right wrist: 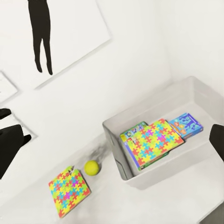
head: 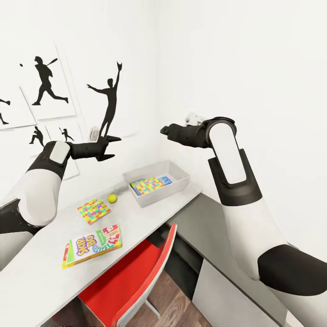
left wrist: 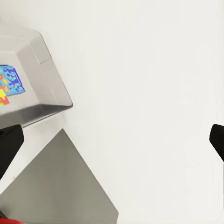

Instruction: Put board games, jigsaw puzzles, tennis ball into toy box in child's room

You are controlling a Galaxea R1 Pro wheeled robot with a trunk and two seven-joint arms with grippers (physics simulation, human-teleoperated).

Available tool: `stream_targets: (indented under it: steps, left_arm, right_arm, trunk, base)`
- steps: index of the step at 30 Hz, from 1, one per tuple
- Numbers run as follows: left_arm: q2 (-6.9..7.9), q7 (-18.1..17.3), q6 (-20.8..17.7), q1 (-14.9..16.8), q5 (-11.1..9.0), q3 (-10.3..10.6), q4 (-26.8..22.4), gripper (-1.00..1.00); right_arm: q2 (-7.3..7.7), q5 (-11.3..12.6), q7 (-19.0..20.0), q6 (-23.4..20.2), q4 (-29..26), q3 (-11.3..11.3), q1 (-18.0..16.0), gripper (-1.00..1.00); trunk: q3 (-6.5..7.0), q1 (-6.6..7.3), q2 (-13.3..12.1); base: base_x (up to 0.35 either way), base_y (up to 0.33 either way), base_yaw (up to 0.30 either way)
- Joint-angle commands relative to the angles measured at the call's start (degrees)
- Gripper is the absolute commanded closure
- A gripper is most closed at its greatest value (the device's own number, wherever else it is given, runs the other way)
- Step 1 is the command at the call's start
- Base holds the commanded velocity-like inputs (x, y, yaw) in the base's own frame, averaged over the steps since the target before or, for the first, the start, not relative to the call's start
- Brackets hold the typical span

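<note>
We had both arms raised over the table (head: 41, 272), nothing held. Left gripper (head: 110, 148) hung with jaws spread, empty, above the desktop left of the toy box (head: 180, 182). Right gripper (head: 164, 131) hovered above the box; its wrist view showed dark fingertips (right wrist: 9, 144) at both edges of the frame, well apart, so jaws spread and empty too. Inside the box: the larger puzzle (right wrist: 151, 142) on top of a green-bordered game (right wrist: 132, 131), with the blue game (right wrist: 186, 125) beside it, partly tucked under the puzzle. On the table outside the box: ball (head: 112, 198) just left of it, small puzzle (head: 93, 210) near the ball, SKIP-BO box (head: 93, 244) closer to the front edge. Red chair (head: 136, 281) was pushed under the table. Dark grey cabinet (head: 227, 240) sat lower, to the right.
</note>
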State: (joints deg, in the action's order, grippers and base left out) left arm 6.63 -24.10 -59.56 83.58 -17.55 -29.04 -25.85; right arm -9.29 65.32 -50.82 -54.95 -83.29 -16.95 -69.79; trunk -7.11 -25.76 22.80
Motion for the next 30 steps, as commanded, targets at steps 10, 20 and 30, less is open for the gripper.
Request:
stream_targets:
  steps: [10,20,30]
  left_arm:
    - [-0.02,-0.8,-0.3,-1.0,0.6,-0.4,0.2,-1.0]
    - [0.04,-6.3,-0.4,-4.7,1.0,-0.3,0.3,-1.0]
    - [3.31,-14.7,-0.4,-9.1,1.1,3.0,0.3,-1.0]
  right_arm:
    - [0.06,0.5,-0.6,-0.2,0.0,0.0,-0.1,-1.0]
    - [0.53,0.6,-0.6,-0.4,0.0,0.0,-0.1,-1.0]
    - [0.72,0.6,-0.5,-1.1,0.1,0.1,1.3,-1.0]
  trunk:
    - [0.82,-0.02,0.1]
    - [1.77,-0.02,0.1]
    - [2.72,-0.02,0.1]
  base:
    - [-0.054,0.0,0.0]
    - [-0.001,0.0,0.0]
    - [0.0,0.0,0.0]
